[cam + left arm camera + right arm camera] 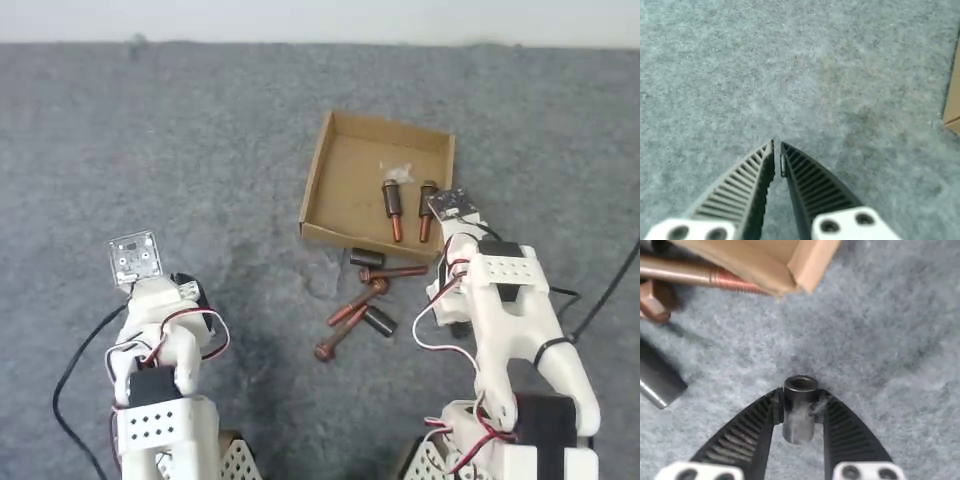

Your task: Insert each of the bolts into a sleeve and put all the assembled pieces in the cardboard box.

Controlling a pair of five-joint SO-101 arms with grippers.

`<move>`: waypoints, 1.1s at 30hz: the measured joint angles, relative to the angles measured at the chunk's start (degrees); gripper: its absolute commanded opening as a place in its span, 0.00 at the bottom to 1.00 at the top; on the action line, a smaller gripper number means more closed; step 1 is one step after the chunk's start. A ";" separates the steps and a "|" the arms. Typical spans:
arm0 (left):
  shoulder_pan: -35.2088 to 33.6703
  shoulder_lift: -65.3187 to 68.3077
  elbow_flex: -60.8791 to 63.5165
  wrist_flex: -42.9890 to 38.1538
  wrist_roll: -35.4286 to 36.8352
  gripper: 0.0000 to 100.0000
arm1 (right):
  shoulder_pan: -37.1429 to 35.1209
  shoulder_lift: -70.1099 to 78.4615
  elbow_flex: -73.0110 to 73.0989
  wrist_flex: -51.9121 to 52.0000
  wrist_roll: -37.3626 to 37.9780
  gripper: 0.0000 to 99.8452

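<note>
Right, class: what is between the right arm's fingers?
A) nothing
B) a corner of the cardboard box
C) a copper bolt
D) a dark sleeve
D: in the right wrist view the fingers are open on either side of a dark hollow sleeve, above the grey carpet.

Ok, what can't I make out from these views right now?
- High view: the right arm covers the right gripper and the sleeve between its fingers.
- High view: the left arm covers the left gripper.
- Right wrist view: the sleeve hides its own lower end, so contact with the carpet cannot be told.
- Right wrist view: the cardboard box overlaps one bolt at its threaded end; the picture edge cuts off a loose sleeve.
</note>
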 measured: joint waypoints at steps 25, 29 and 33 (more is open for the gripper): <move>0.00 0.00 0.00 0.00 -0.09 0.02 | 0.18 3.34 0.09 1.85 5.80 0.11; 0.18 0.00 0.00 0.00 0.00 0.02 | 0.26 5.27 -1.85 2.73 6.15 0.02; 0.79 0.00 0.00 2.64 0.00 0.02 | 0.26 5.80 -2.11 2.73 6.15 0.01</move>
